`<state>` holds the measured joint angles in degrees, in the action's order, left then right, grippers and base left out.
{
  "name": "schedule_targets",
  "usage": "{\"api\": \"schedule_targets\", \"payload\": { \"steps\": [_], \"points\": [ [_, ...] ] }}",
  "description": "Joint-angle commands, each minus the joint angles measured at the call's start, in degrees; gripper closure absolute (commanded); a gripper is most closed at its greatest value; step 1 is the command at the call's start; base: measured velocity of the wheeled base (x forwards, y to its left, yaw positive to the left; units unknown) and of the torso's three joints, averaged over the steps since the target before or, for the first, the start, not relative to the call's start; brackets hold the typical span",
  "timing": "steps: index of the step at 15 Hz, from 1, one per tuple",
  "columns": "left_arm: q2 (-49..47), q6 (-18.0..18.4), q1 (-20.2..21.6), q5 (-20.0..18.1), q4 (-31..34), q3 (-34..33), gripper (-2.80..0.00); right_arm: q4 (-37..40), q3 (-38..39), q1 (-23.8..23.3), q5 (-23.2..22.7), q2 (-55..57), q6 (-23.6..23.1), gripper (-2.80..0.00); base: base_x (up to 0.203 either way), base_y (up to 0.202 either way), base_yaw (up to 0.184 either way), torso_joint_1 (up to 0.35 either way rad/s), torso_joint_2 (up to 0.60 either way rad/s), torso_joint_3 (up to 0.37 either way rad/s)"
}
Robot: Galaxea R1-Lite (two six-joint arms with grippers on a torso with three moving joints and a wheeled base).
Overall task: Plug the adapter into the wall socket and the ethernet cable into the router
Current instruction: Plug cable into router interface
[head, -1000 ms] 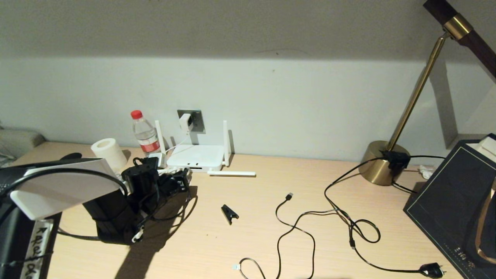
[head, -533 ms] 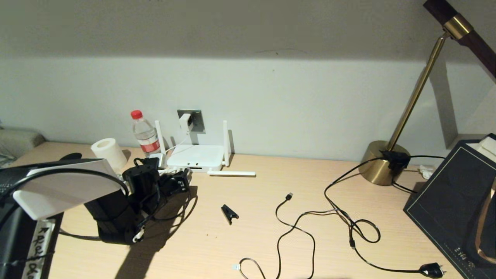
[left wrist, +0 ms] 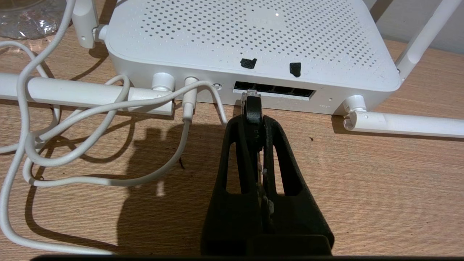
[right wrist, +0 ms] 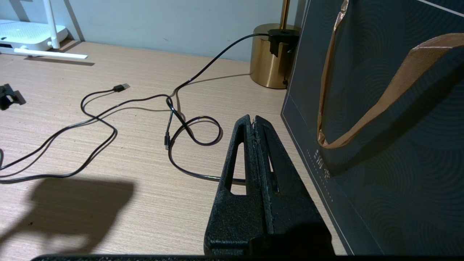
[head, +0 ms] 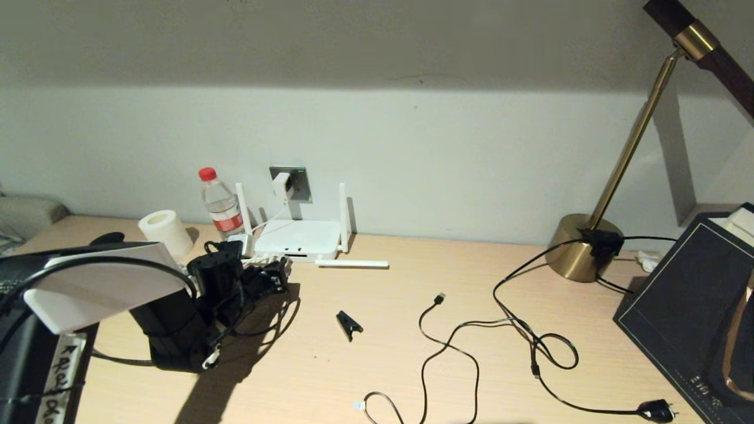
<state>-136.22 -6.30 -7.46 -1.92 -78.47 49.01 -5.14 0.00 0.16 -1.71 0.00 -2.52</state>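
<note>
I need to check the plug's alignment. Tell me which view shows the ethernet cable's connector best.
The left wrist view: the left gripper is shut on the ethernet cable, its clear tip right at the router port slot. The head view hides the connector behind the left arm, and the right wrist view shows only the router's far corner.

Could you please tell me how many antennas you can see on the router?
4. Two antennas stand upright, at the back left and back right of the router; two lie flat on the desk, one at the front left, one at the front right.
</note>
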Motion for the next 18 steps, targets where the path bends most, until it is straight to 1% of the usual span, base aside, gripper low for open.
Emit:
{"api": "schedule_targets", "payload": {
  "steps": [1,16,18],
  "points": [
    [-0.19,-0.03,-0.01,-0.01,-0.45,0.13,0.0,-0.04,2.02,0.02,-0.05,0.09,-0.03,0.0,0.0,0.0,0.0,0.0,0.0,0.0],
    [-0.45,-0.03,0.61,-0.05,-0.44,1.09,0.0,-0.04,2.02,0.02,-0.05,0.09,-0.03,0.0,0.0,0.0,0.0,0.0,0.0,0.0],
    [-0.54,-0.03,1.48,-0.17,-0.45,1.18,0.0,-0.04,2.02,0.02,-0.05,0.09,-0.03,0.0,0.0,0.0,0.0,0.0,0.0,0.0]
  ]
}}
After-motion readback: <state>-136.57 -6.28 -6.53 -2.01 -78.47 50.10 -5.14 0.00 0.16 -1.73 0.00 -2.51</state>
